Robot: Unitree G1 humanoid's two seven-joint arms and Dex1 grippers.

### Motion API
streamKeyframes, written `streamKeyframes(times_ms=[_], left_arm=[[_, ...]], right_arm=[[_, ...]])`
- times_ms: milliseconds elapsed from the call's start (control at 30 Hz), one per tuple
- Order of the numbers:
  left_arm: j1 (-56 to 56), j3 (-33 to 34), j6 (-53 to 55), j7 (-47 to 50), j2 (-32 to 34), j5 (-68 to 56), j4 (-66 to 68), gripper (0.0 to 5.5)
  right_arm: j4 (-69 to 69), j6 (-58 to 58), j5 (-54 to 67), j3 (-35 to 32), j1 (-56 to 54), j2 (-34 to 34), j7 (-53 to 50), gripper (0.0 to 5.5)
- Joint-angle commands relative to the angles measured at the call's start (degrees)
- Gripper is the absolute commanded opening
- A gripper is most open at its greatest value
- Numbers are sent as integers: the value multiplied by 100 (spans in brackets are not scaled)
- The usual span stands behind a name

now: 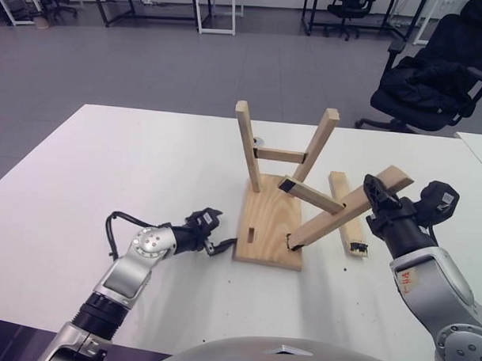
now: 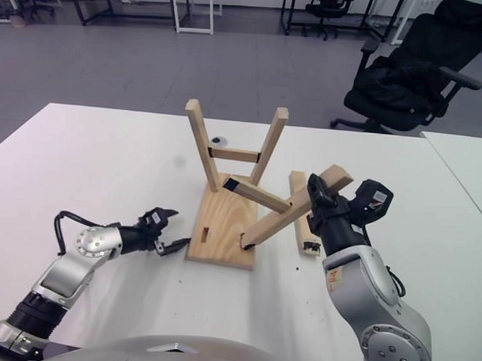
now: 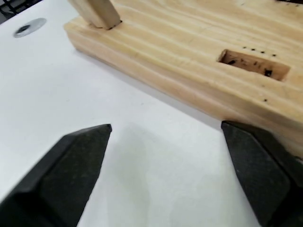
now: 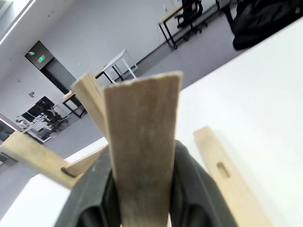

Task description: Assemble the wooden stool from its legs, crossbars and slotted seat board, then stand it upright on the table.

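Note:
The slotted seat board [image 1: 265, 229] lies flat on the white table [image 1: 107, 168]. Two legs [image 1: 248, 145] joined by a crossbar [image 1: 279, 156] stand up from its far end. A third leg [image 1: 347, 206] leans steeply, its lower end at the board's near right slot, with a crossbar [image 1: 310, 195] sticking out of it toward the upright legs. My right gripper [image 1: 377, 197] is shut on this leg [image 4: 142, 156] near its upper end. A loose leg [image 1: 345, 212] lies on the table behind it. My left gripper [image 1: 220, 245] is open, low over the table beside the board's [image 3: 189, 56] left edge, near an empty slot [image 3: 253, 64].
A small metal disc [image 1: 259, 141] lies on the table beyond the stool. A black office chair [image 1: 435, 68] stands past the table's far right corner. A second white table edge [image 1: 480, 149] shows at the right. The table's left half is bare.

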Motion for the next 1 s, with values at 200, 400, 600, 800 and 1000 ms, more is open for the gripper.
streamKeyframes(times_ms=[200, 400, 600, 800, 1000], left_arm=[[-39, -79, 427, -64, -231, -153, -476, 428], [156, 263, 381, -61, 77, -147, -456, 428], [102, 358, 463, -3, 70, -147, -594, 428], [70, 610, 683, 75, 99, -313, -887, 428], [176, 857, 968, 159, 125, -430, -1202, 428]], right_arm=[[572, -809, -2738, 1009, 1041, -541, 2512, 104], [1406, -1959, -3190, 590, 1744, -156, 3777, 105], [1430, -390, -3608, 1197, 1476, -163, 2962, 107], [1193, 456, -3264, 1073, 1556, 396, 1726, 105], [1468, 44, -3841, 1652, 2036, 4, 2642, 105]])
